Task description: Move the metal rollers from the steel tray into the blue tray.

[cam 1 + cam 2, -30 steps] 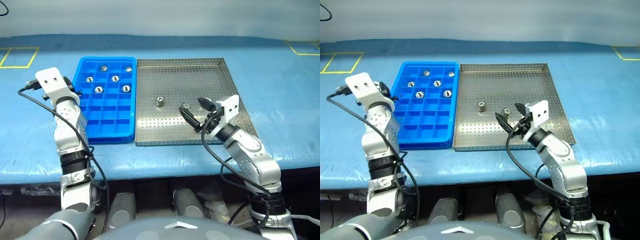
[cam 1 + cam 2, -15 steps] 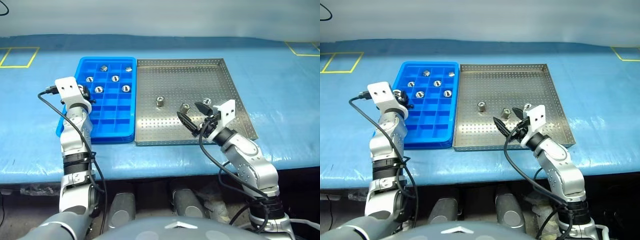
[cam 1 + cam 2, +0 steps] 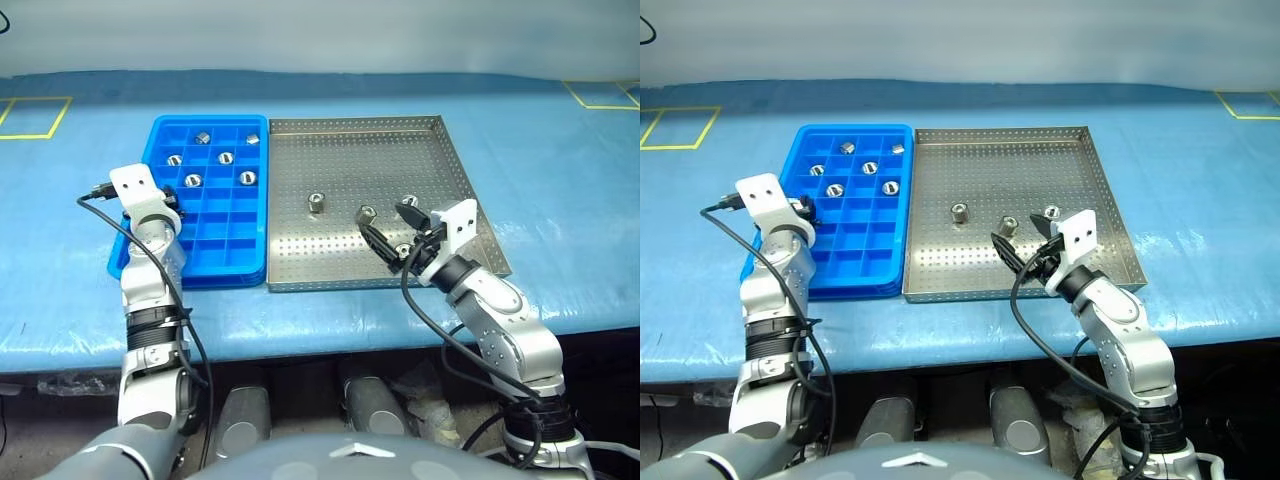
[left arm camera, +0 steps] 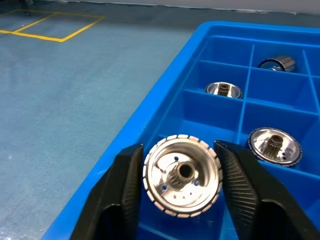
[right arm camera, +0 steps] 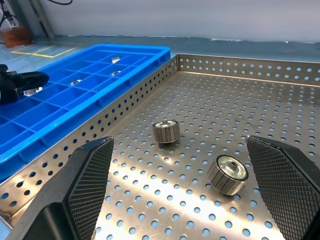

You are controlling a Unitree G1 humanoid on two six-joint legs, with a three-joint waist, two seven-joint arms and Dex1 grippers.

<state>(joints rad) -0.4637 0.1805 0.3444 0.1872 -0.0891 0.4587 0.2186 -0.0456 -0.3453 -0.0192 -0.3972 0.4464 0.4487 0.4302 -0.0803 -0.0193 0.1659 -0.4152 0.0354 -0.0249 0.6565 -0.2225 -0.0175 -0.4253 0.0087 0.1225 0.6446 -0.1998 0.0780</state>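
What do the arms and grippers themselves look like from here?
Both arms are silver-grey, jointed segments with black collars and loose black cables. Each wrist carries a white block. The left gripper and right gripper each have two black fingers with cross-hatched pads.

Bare steel tray (image 3: 360,160) floor lies open behind three metal rollers (image 3: 317,202).

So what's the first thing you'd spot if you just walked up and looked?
Probably the bright blue tray on the blue-covered table, with shiny metal rollers sitting in its far squares. Right beside it is the big steel tray full of little holes, with a few rollers left near its middle. Then the left tool, with one shiny roller between its black fingers over the blue tray's edge.
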